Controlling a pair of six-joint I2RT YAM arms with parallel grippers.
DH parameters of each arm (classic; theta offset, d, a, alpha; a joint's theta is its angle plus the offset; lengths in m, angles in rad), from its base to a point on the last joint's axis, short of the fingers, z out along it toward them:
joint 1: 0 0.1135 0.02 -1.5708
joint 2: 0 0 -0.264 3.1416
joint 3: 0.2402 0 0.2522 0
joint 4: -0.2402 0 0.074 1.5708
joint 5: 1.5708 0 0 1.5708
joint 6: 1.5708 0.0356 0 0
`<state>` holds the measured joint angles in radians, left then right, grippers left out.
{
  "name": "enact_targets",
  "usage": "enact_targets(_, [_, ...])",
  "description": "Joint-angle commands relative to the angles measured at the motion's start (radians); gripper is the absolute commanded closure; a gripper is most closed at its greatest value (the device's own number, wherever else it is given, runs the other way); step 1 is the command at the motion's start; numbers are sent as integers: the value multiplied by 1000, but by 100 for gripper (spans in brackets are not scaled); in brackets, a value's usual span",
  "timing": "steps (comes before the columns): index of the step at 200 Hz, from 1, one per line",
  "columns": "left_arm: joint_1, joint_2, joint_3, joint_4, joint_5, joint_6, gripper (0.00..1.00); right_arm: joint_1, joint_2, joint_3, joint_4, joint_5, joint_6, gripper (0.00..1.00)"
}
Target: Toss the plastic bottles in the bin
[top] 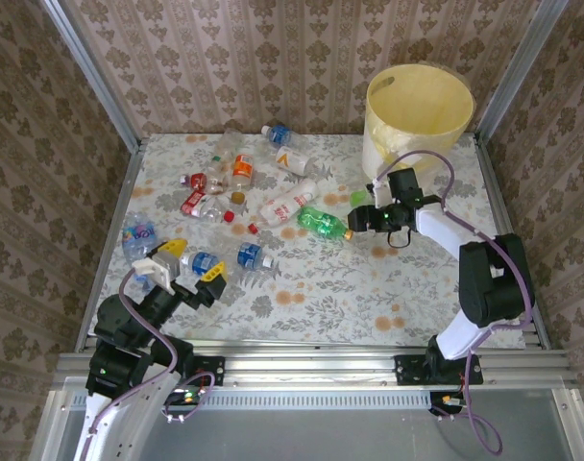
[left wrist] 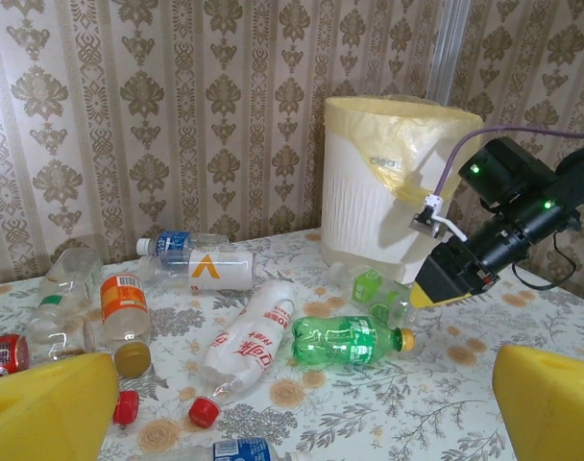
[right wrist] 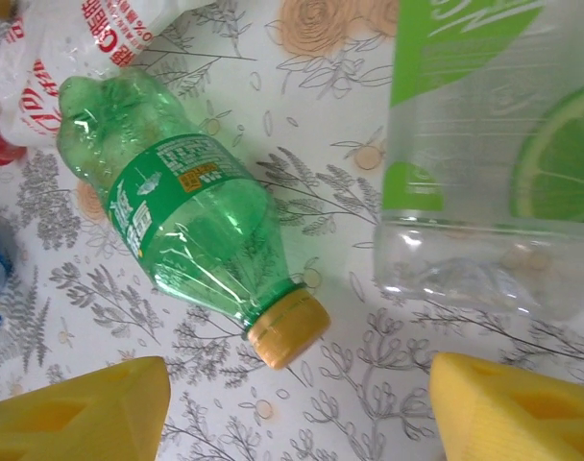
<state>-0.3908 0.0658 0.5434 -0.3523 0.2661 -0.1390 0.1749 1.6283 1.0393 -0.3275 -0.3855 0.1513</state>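
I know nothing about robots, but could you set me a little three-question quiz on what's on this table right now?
1. Pick one: the cap on the green bottle is A) red, B) yellow, C) blue.
2. True or false: that green bottle lies inside the bin.
3. Fill in: the right gripper has its jaws ___, holding nothing.

Key:
1. B.
2. False; it lies on the table.
3. Open.
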Motion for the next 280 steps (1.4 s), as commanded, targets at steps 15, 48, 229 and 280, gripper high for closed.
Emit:
enact_targets(15, [8,6,16,10,15,1,0,8,-77,15,-59,154,-22,16])
enact_targets(48, [7,6,18,11,15,3,0,12,-93,23,-52,195,-30,9])
enact_targets(229, [7,6,15,12,13,6,0,57,117,241,-135,324,-78,11])
enact_targets(280, [8,6,16,10,15,7,0,58,192,294,-160,341,-98,9])
